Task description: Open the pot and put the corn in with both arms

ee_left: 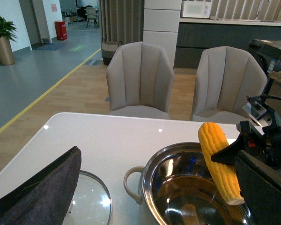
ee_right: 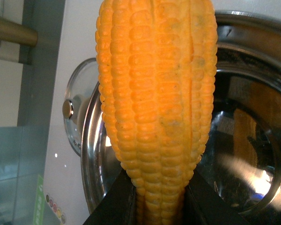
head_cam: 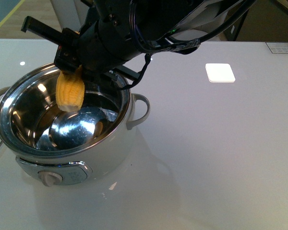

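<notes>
Found the corn clamped between the two black fingers of the right gripper. Saw the cob close to upright and slightly tilted, with its cut end hanging free below the fingers.

Located the cob over the far-middle part of the open steel bowl of the pot, clear of the bowl floor. Saw its reflection in the steel.

Traced the right arm from the far right of the scene, leftward above the table, to the pot's far rim. Noted the wrist angled downward and black cables looped alongside.

Noted the pot uncovered at the near left of the table, its control knob facing near and one loop handle on the right.

Found the glass lid lying flat on the table beside the pot, on the left.

Saw both dark grey fingers of the left gripper, positioned above the table. Noted them parted wide, not touching the lid.
</notes>
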Action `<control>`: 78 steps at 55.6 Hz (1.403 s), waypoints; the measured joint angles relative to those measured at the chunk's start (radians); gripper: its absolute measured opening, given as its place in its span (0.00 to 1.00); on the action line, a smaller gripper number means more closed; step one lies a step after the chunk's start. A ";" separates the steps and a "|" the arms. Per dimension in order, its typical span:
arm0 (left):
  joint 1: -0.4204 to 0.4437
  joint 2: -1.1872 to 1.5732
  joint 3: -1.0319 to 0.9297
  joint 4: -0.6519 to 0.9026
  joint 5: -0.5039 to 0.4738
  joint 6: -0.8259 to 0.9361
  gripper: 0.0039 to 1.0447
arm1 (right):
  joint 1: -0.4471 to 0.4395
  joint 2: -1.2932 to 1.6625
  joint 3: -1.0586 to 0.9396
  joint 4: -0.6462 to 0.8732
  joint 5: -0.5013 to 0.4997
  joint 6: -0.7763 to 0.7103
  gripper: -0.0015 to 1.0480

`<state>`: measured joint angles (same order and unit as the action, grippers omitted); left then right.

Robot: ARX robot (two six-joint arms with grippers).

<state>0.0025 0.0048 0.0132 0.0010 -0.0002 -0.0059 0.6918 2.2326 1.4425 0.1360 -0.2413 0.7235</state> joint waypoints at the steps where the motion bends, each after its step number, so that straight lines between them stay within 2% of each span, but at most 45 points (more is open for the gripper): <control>1: 0.000 0.000 0.000 0.000 0.000 0.000 0.94 | 0.003 0.002 0.000 -0.004 -0.001 0.000 0.14; 11: 0.000 0.000 0.000 0.000 0.000 0.000 0.94 | 0.030 0.021 0.000 -0.041 -0.014 -0.010 0.14; 13: 0.000 0.000 0.000 0.000 0.000 0.000 0.94 | 0.034 0.025 0.000 -0.045 -0.015 -0.015 0.17; 14: 0.000 0.000 0.000 0.000 0.000 0.000 0.94 | 0.037 0.027 0.000 -0.048 -0.014 -0.015 0.23; 18: 0.000 0.000 0.000 0.000 0.000 0.000 0.94 | 0.041 0.030 0.000 -0.050 -0.014 -0.017 0.34; 41: 0.000 0.000 0.000 0.000 0.000 0.000 0.94 | -0.003 0.003 -0.041 -0.036 -0.006 -0.013 0.93; 49: 0.000 0.000 0.000 0.000 0.000 0.000 0.94 | -0.051 -0.093 -0.130 0.007 0.021 -0.014 0.92; 58: 0.000 0.000 0.000 0.000 0.000 0.000 0.94 | -0.144 -0.277 -0.287 0.074 0.095 -0.039 0.92; 69: 0.000 0.000 0.000 0.000 0.000 0.000 0.94 | -0.287 -0.586 -0.560 0.083 0.243 -0.193 0.92; 78: 0.000 0.000 0.000 0.000 0.000 0.000 0.94 | -0.352 -0.870 -0.769 0.027 0.328 -0.304 0.92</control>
<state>0.0025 0.0048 0.0132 0.0010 -0.0002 -0.0059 0.3393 1.3624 0.6731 0.1635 0.0868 0.4194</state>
